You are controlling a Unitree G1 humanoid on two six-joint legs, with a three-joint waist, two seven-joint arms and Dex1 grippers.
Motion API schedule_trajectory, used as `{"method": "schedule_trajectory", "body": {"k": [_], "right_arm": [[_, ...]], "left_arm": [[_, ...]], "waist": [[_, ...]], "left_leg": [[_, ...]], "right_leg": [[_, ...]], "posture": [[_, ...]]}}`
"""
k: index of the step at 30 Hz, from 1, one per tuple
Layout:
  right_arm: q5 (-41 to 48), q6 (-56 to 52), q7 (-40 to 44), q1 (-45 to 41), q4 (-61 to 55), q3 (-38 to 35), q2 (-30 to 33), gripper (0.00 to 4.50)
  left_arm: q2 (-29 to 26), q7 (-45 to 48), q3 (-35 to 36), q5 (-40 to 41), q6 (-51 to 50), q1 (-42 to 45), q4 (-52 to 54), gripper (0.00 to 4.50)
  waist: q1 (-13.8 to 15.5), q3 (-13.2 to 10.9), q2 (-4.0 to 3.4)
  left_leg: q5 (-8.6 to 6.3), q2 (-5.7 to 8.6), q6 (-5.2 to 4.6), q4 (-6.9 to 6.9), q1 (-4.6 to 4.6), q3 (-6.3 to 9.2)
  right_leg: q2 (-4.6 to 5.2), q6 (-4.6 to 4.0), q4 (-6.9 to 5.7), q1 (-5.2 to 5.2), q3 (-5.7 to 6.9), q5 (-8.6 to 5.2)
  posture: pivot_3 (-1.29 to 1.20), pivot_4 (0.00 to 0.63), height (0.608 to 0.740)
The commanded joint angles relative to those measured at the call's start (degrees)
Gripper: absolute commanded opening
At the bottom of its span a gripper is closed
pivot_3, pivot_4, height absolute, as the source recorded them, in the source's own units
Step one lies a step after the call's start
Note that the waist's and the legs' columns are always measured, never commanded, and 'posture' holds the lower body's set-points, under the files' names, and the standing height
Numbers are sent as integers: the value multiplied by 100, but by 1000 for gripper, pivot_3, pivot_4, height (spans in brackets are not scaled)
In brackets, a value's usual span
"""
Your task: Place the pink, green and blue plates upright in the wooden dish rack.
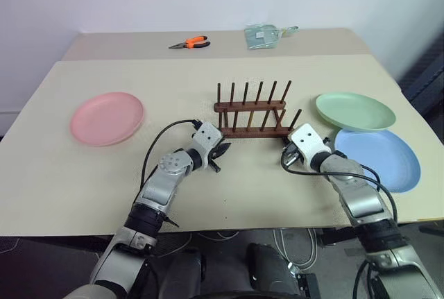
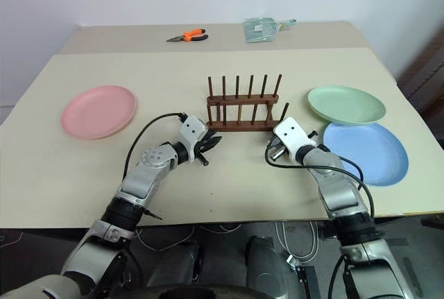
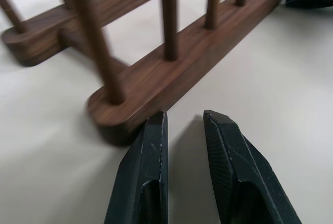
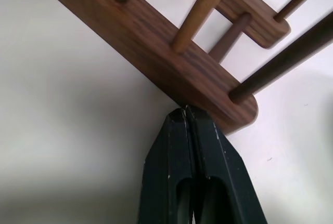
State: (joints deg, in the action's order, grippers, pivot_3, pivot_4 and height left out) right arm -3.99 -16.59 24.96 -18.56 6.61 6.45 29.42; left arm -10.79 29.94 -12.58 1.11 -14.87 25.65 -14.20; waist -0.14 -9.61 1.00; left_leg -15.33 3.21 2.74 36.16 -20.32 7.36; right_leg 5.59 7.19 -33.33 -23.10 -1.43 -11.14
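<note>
Three plates flat on worktop (image 1: 208, 195), none in rack (image 1: 251, 115). Pink plate (image 1: 107, 117) well left of rack; green plate (image 1: 355, 110) to rack's right; blue plate (image 1: 380, 157) just nearer than green, rims overlapping or touching. Rack upright at worktop centre, pegs bare. Left end effector (image 3: 183, 125) at rack's near left end, fingers (image 3: 148, 161) narrowly parted, pinching nothing, one tip at rack's base. Right end effector (image 4: 186, 114) at rack's near right end, fingers pressed together, tips against base rail. Pliers (image 1: 189, 43) and bag (image 1: 263, 36) at worktop's far edge.
</note>
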Motion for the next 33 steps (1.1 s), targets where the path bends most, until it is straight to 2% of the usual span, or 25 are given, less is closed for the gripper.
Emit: {"method": "schedule_trajectory", "body": {"k": [1, 3, 5, 6, 9, 10, 11, 14, 16, 23, 25, 27, 29, 33], "right_arm": [[113, 93, 206, -103, 66, -78, -21, 244], [331, 35, 482, -30, -176, -154, 26, 853], [530, 65, 773, 121, -617, -178, 87, 1827], [642, 66, 945, 234, -915, -159, 123, 2311], [728, 51, 1211, 475, -1522, -50, 171, 3847], [663, 78, 1242, 514, -1605, 24, 168, 4317], [609, 106, 1275, 540, -1654, 89, 167, 4500], [477, 191, 1279, 492, -1586, 247, 98, 4500], [421, 252, 1275, 399, -1485, 333, 48, 4500], [437, 353, 1337, 187, -1363, 391, -5, 4500], [443, 389, 1327, 147, -1363, 356, -2, 4500], [466, 405, 1286, 124, -1414, 301, -16, 4500], [474, 415, 1237, 130, -1479, 247, -22, 4500], [658, 247, 1249, 111, -1600, 18, 24, 4500]], "left_arm": [[-255, -93, 182, -98, -10, -147, -179, 1043], [-394, 28, 329, 77, -65, -293, 53, 1025], [-577, 192, 763, 541, -263, -509, 529, 1603], [-642, 90, 1195, 831, -402, -565, 774, 1906], [-784, -662, 2299, 1241, -673, -447, 1043, 3367], [-816, -1239, 2739, 1237, -685, -257, 922, 3829], [-818, -1794, 3140, 1259, -763, -71, 841, 4392], [-794, -3347, 4310, 1404, -1185, 400, 614, 4457], [-725, -3938, 4837, 1565, -1363, 541, 606, 4457], [-327, -4873, 5676, 2331, -2394, 559, 1163, 4457], [-193, -4992, 5973, 2791, -2724, 600, 1115, 4457], [-82, -5024, 6253, 3321, -3010, 686, 995, 3930], [-34, -5121, 6413, 3609, -3107, 749, 897, 3151], [51, -5332, 6572, 4011, -3021, 896, 816, 953]], "waist": [[-43, 0, 0], [-84, 0, 0], [-124, 0, -1], [-137, -1, -1], [-153, -11, -4], [-144, -13, -2], [-111, -15, 2], [-46, -15, 13], [-51, -15, 12], [-38, -21, 32], [-54, -20, 33], [-58, -21, 34], [-53, -21, 34], [-42, -23, 39]], "left_leg": [[0, 0, 0, 0, 0, 0], [0, 0, 0, -2, 0, 3], [0, -3, 0, -10, 2, 3], [0, -6, 0, -16, -1, 2], [0, -10, 0, -18, -15, 9], [0, -9, 0, -15, -18, 11], [0, -9, 0, -12, -18, 12], [0, -5, 1, -7, -17, 17], [-1, 4, 3, -8, -14, 18], [-1, 6, 15, -5, -22, 22], [-1, 5, 15, -8, -19, 22], [-1, 4, 16, -10, -17, 22], [-1, 4, 16, -9, -18, 21], [-1, 5, 17, -7, -19, 21]], "right_leg": [[0, 1, -1, 0, 0, 1], [-1, 10, -2, 0, 0, 6], [-3, 10, -2, -5, 0, 6], [-4, 10, -4, -15, 0, 6], [-8, 8, -14, -35, 1, 3], [-8, 8, -17, -37, 2, 3], [-7, 9, -16, -35, 3, 3], [-5, 12, -8, -25, 6, 2], [2, 16, 1, -16, 6, 1], [3, 8, 1, -19, 10, 7], [2, 16, 1, -18, 10, 2], [2, 18, -1, -19, 10, 0], [1, 18, -1, -20, 10, 0], [2, 17, 1, -17, 10, 0]], "posture": [[0, 150, 740], [0, 150, 740], [0, 150, 740], [0, 150, 740], [0, 150, 740], [0, 150, 740], [0, 150, 740], [0, 150, 740], [0, 150, 740], [0, 150, 740], [0, 150, 740], [0, 150, 740], [0, 150, 740], [0, 150, 740]]}}
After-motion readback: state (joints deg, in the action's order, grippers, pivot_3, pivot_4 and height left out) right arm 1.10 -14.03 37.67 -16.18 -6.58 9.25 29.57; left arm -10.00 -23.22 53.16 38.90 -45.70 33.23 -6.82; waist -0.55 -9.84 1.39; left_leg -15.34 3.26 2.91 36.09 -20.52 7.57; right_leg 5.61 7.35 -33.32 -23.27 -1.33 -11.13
